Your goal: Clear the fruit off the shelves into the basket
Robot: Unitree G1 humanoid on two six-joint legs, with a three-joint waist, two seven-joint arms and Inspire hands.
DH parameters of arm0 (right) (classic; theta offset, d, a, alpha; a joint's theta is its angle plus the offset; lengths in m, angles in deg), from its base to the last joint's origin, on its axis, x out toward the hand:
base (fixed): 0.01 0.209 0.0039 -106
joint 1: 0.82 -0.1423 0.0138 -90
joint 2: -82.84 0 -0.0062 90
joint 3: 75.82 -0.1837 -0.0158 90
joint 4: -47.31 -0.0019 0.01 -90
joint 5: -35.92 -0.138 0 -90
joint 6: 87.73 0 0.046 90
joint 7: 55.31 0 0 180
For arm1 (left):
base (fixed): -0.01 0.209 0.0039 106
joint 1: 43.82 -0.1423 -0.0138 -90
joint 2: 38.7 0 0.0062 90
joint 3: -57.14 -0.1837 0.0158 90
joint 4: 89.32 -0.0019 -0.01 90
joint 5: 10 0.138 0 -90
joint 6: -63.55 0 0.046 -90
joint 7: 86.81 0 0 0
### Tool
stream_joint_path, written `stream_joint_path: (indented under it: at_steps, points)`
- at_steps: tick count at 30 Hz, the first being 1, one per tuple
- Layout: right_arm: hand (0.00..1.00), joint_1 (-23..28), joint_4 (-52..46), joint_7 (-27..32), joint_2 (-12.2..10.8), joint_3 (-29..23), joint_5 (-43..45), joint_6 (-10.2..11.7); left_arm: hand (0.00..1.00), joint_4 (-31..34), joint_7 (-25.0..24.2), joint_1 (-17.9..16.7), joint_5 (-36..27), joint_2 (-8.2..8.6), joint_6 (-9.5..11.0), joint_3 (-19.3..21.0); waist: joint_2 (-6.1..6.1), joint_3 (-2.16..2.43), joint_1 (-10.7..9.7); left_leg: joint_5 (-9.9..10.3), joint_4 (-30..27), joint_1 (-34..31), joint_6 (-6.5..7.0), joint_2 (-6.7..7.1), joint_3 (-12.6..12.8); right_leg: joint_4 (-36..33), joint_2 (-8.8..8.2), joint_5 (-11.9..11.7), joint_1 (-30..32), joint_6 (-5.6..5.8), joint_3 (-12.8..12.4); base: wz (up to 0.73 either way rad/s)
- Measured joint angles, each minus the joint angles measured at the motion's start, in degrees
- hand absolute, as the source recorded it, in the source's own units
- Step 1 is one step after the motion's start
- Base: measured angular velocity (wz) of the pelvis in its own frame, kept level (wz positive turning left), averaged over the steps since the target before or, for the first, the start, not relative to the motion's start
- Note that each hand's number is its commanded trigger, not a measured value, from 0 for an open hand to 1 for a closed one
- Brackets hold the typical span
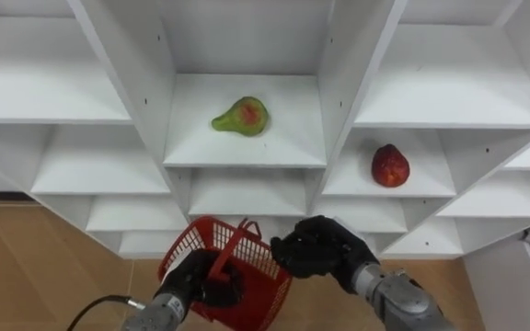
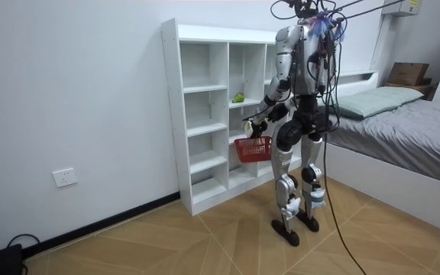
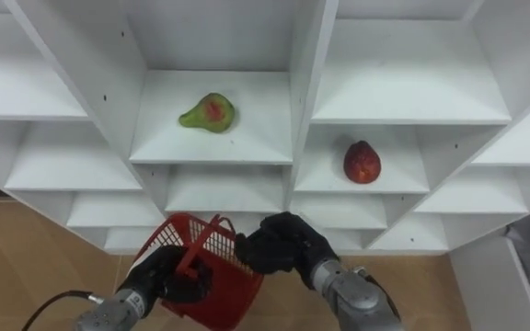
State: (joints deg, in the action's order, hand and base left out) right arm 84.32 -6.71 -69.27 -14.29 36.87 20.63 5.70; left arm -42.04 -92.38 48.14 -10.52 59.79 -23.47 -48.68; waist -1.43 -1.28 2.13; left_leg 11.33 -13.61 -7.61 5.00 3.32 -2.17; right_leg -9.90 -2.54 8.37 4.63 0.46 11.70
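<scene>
1. Left hand [image 1: 194, 280] is wrapped round the red basket [image 1: 184, 246] handle. Right hand [image 1: 313, 246] hangs curled above it, nothing visibly in it.
2. Pear [image 1: 240, 116] and red fruit [image 1: 390, 165] sit in neighbouring closet [image 1: 339, 64] cubbies.
3. My worry: a clumsy reach rolls the pear deeper, or the basket clips a shelf edge.

The closet [image 1: 247, 37] is plain white throughout. In its middle compartment the pear [image 1: 241, 116] is green with a red-orange blush on its flank. In the compartment to the right, one shelf lower, the second fruit [image 1: 390, 165] is deep red. In front of the closet the basket [image 1: 190, 246] is bright red, its walls an open grid. The left hand [image 1: 196, 280] and right hand [image 1: 316, 246] are black. The floor [image 2: 205, 237] before the closet is warm brown wood in a herringbone pattern.
</scene>
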Motion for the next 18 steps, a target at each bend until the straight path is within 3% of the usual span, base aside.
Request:
stream_joint_path:
  at_steps: [7,18]
  points:
    - [1.0,-0.98,2.79,-0.01,-0.08,1.41,-0.18,0.25,1.0,0.04,-1.71,0.31,-0.02,0.31,0.04,-1.44,0.95,-0.26,0.04,0.0,-0.19,-0.4,0.01,0.01,-0.1,-0.79,-0.02,0.0,0.57,-0.01,0.06,0.0]
    - [1.0,-1.94,4.7,0.04,-0.15,2.61,-0.11,0.34,1.0,2.25,-2.2,0.76,-0.05,0.23,1.25,-4.13,1.37,-0.09,-0.1,-0.06,-0.97,-1.23,-0.03,0.06,-0.27,-0.97,-0.1,0.01,1.34,-0.01,-0.07,0.01]
